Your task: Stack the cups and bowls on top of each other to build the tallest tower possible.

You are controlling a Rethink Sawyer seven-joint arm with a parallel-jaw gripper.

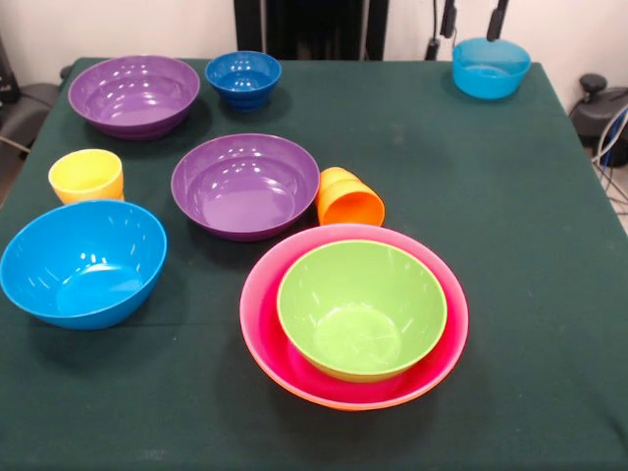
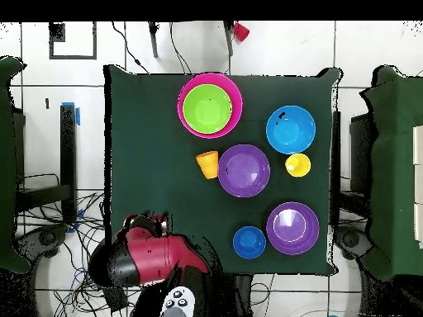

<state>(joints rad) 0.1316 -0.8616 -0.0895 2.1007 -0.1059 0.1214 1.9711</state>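
The tower stands near the front: a green bowl [image 1: 361, 309] nested in the pink bowl [image 1: 294, 363], with the orange bowl's rim [image 1: 353, 404] showing beneath. A purple bowl [image 1: 245, 186] sits mid-table, and the orange cup [image 1: 348, 199] lies on its side against it. The yellow cup [image 1: 86, 177] stands upright beside the light blue bowl [image 1: 83, 263]. A second purple bowl [image 1: 133, 93] and the small dark blue bowl [image 1: 243, 77] sit at the far side. My gripper [image 1: 473, 29] hangs open over the teal bowl [image 1: 491, 67] at the far right corner.
In the overhead view the red arm [image 2: 144, 252] covers the table corner and hides the teal bowl. The green tablecloth [image 1: 510, 245] has bare room on its right half. Chairs and cables lie around the table.
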